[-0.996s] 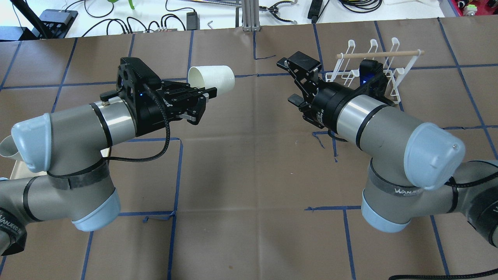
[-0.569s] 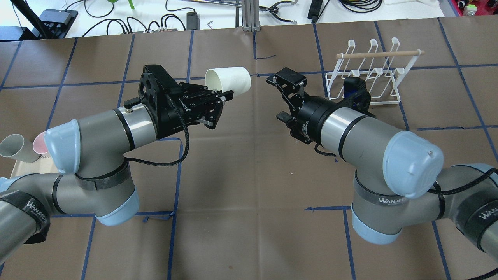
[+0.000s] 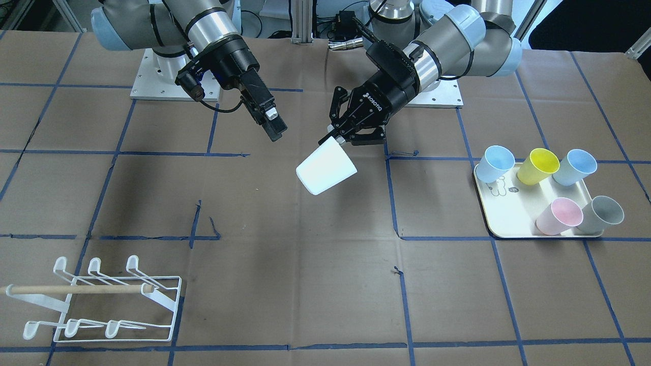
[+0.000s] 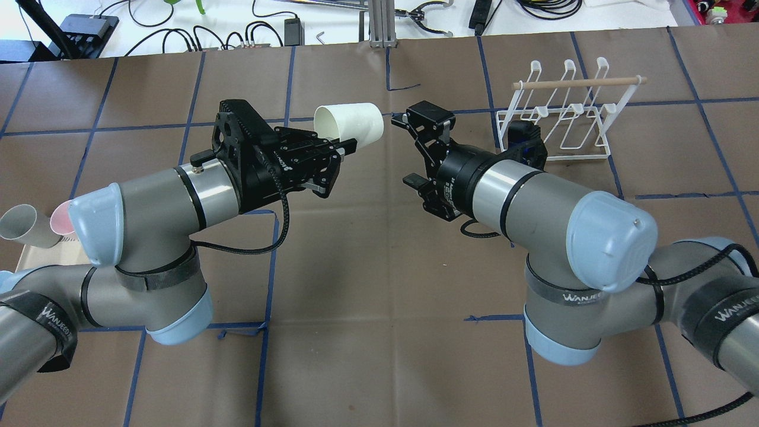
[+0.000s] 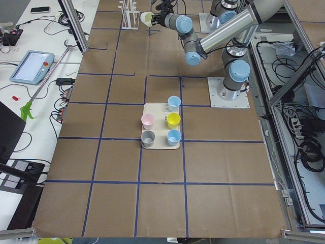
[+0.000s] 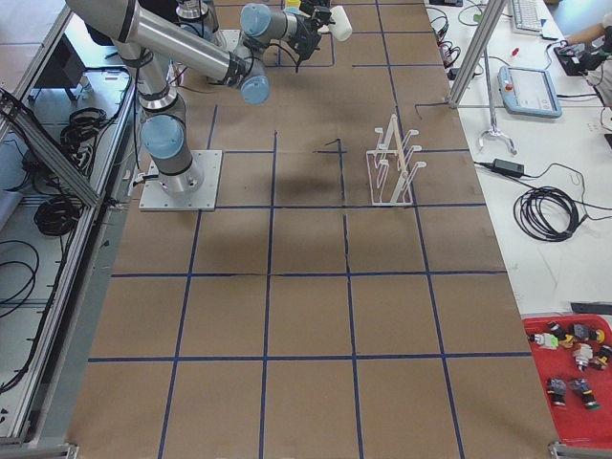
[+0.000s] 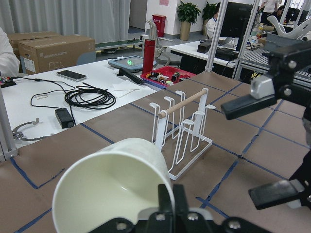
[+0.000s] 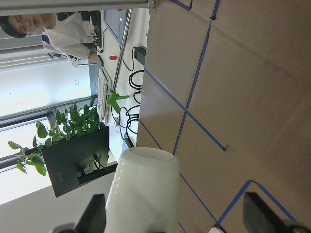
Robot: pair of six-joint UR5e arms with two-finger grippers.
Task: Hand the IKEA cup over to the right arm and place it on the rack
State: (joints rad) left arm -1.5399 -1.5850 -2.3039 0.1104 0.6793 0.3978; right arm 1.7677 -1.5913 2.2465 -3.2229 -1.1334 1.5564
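Observation:
A white IKEA cup [image 4: 350, 121] is held on its side above the table's middle, also in the front view [image 3: 325, 166]. My left gripper [image 4: 345, 146] is shut on the cup's rim, as the left wrist view [image 7: 167, 206] shows, with the cup's mouth [image 7: 112, 184] facing that camera. My right gripper [image 4: 409, 148] is open and empty, just right of the cup's base, not touching. In the right wrist view the cup [image 8: 146, 189] lies ahead, nearer one finger. The white wire rack [image 4: 557, 112] with its wooden dowel stands at the far right.
A cream tray [image 3: 508, 218] with several coloured cups sits on my left side, seen also in the left side view [image 5: 160, 145]. A grey cup [image 4: 21, 225] shows at the overhead view's left edge. Cables and tools lie beyond the table's far edge.
Both arms moved toward the table's middle. Since 0.6 s ago the left arm with the cup has held still, and the open right gripper has moved left, closer to the cup's base.

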